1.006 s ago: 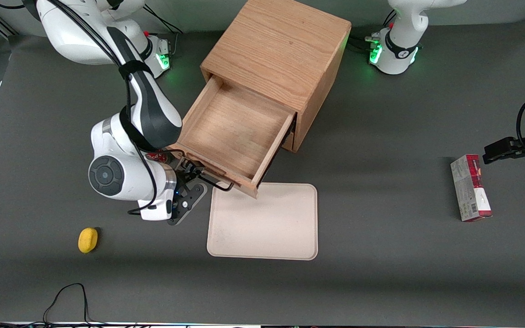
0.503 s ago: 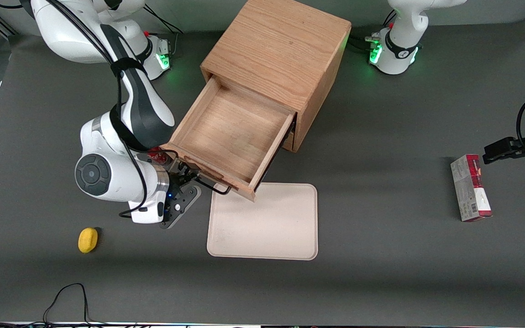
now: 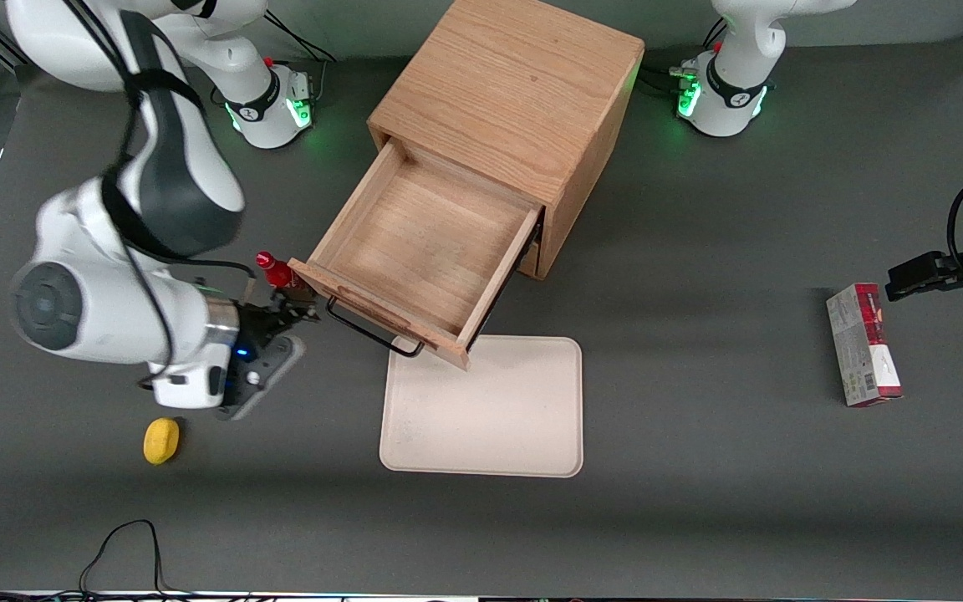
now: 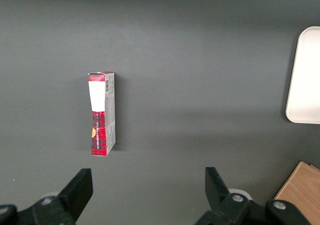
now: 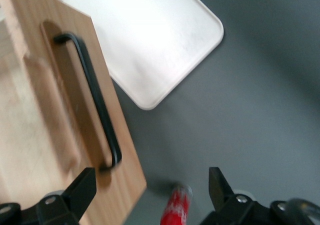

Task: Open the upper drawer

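Front view shows the light oak upper drawer pulled well out of the wooden box cabinet, its shallow tray interior bare and its thin black bar handle hanging over the edge of the cream rectangular tray. The right arm's gripper sits just beside the drawer's front corner, toward the working arm's end of the table, apart from the handle. In the right wrist view the black fingers stand spread wide with nothing between them, and the handle lies clear of them. The task looks essentially done.

Risks lie mainly in the retreat. A small red bottle stands very near the gripper and the drawer corner; a careless sideways sweep could topple it. A brush against the drawer front could nudge it back in. The yellow rounded object lies nearer the front camera, near the wrist, and could be bumped if the arm drops.
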